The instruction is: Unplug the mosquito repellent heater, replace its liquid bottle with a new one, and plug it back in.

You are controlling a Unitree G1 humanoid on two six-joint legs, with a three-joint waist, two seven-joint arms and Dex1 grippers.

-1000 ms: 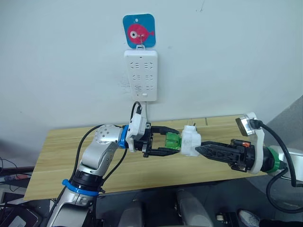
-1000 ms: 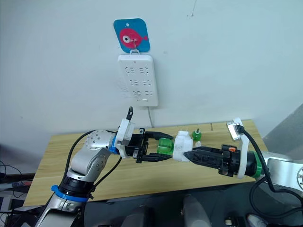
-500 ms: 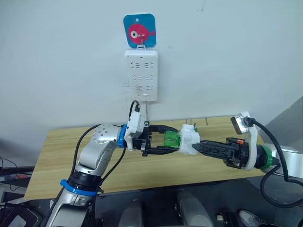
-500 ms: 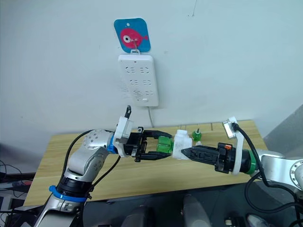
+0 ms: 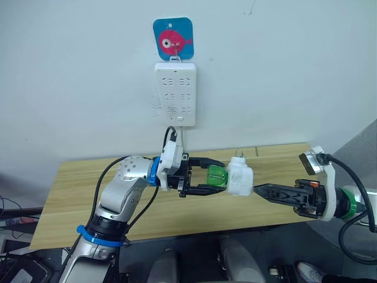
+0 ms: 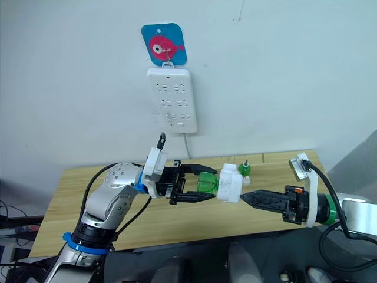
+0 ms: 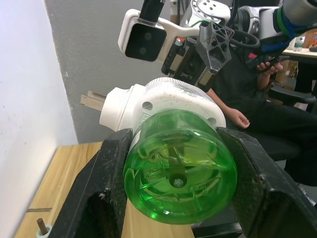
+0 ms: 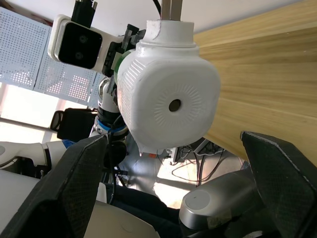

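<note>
1. The left gripper (image 5: 203, 177) is clamped on a translucent green plastic liquid bottle (image 5: 215, 176), one black finger (image 7: 101, 198) pressed against each side of it, as the left wrist view shows.
2. The green bottle is seated in the mosquito repellent heater (image 5: 240, 177), a small white rounded plastic plug-in unit, so bottle and heater hang together in the air above the light wooden table (image 5: 76, 194), in front of the wall.
3. Two metal prongs (image 5: 239, 154) stick up from the top of the heater.
4. The right gripper (image 5: 262, 190) is just beside the heater on its far side from the bottle, and its tips point at the white body without gripping it.
5. In the right wrist view the black fingers (image 8: 74, 173) stand wide apart, with the round vent disc (image 8: 174, 105) on the heater's face between them and clear of both.
6. On the wall behind hangs a tall white multi-socket power strip (image 5: 175, 93), under a blue square hook plate bearing a pink fish (image 5: 173, 37).
7. A second small green bottle (image 6: 245, 168) stands on the table behind the heater.
8. The left wrist view shows a seated person's hand (image 7: 237, 117) in the background.
</note>
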